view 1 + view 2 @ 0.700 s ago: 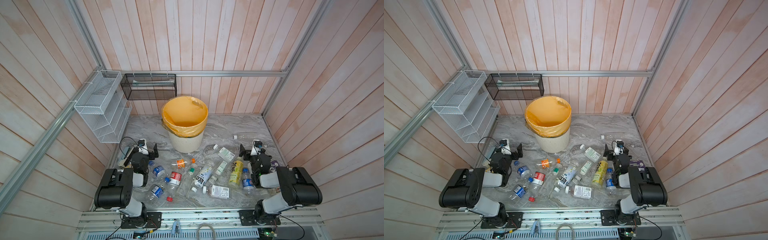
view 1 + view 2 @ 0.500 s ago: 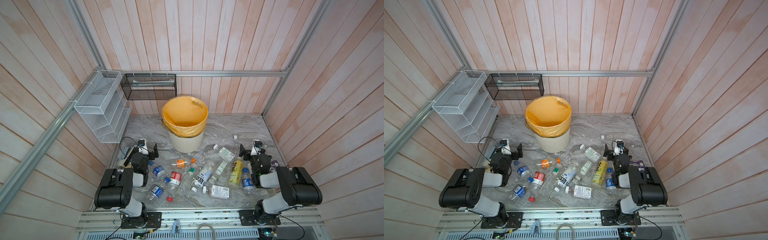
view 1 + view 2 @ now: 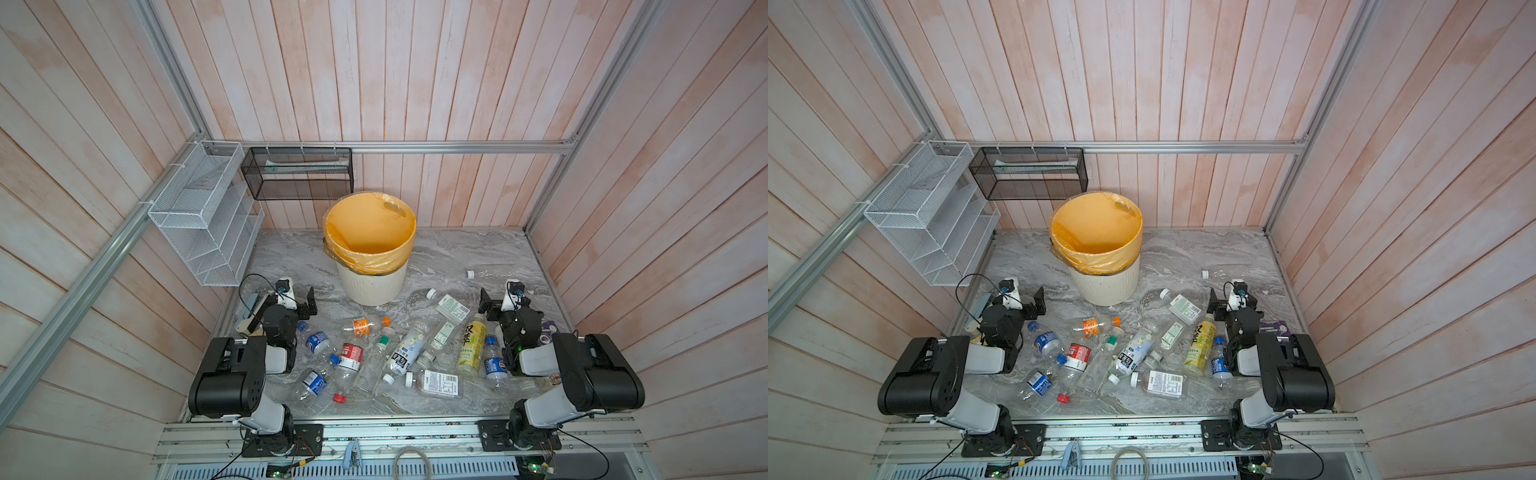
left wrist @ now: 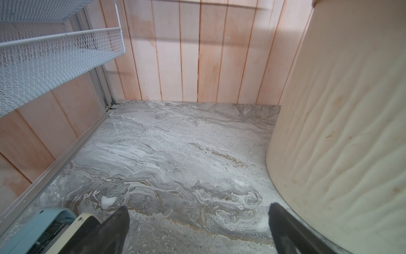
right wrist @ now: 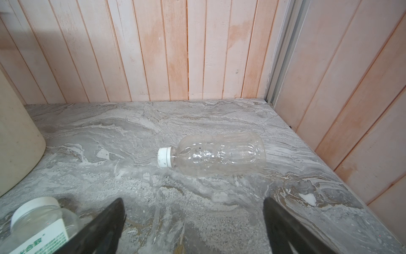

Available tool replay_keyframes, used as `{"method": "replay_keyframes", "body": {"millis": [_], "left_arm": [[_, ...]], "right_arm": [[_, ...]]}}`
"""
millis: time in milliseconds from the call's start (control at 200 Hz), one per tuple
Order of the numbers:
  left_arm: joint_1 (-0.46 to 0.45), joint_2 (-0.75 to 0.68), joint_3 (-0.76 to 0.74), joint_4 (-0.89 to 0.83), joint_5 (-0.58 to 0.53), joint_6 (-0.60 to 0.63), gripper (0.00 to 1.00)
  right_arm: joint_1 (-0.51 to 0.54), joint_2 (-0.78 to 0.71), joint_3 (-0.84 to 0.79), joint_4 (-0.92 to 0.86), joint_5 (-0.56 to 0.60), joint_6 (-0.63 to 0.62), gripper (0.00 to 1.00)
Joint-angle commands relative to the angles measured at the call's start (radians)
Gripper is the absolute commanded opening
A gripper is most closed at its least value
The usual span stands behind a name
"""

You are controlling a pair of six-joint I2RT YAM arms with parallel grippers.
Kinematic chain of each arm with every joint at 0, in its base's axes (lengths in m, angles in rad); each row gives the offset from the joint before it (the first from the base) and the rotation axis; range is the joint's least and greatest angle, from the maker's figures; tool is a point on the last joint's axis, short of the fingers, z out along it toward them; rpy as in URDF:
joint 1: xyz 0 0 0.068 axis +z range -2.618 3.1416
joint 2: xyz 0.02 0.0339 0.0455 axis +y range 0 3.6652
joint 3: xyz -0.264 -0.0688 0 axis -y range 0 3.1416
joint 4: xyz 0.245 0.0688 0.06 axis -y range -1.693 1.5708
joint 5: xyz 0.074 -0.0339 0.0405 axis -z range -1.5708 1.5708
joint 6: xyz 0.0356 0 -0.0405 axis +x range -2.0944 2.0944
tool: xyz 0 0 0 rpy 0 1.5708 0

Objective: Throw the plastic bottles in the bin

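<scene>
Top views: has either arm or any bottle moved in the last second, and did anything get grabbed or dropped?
Nothing visibly changed. The left gripper and right gripper stay open and empty, low over the table. The plastic bottles lie scattered as before, none taken up, and the bin stands where it was.

1. The bin (image 4: 340, 132) fills the right of the frame with its cream ribbed wall.
2. A white mesh rack (image 4: 55, 61) hangs in the upper left.
3. The left gripper (image 4: 197, 207) shows two dark fingers wide apart at the lower edge, above the grey marble table (image 4: 175, 143).
4. A pale-blue object (image 4: 50, 228) lies in the lower left.
</scene>
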Motion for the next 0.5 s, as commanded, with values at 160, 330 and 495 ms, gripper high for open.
{"method": "replay_keyframes", "body": {"millis": [160, 330, 495], "left_arm": [[0.0, -0.013, 0.002, 0.004, -0.004, -0.001, 1.0], [0.0, -0.113, 0.078, -0.217, -0.052, -0.026, 1.0], [-0.001, -0.297, 0.188, -0.517, -0.173, -0.239, 1.0]], "right_arm": [[-0.001, 0.001, 0.008, 0.011, -0.002, -0.002, 0.9], [-0.013, -0.107, 0.17, -0.383, 0.103, 0.084, 0.89], [-0.019, -0.195, 0.376, -0.819, 0.16, 0.25, 0.93]]}}
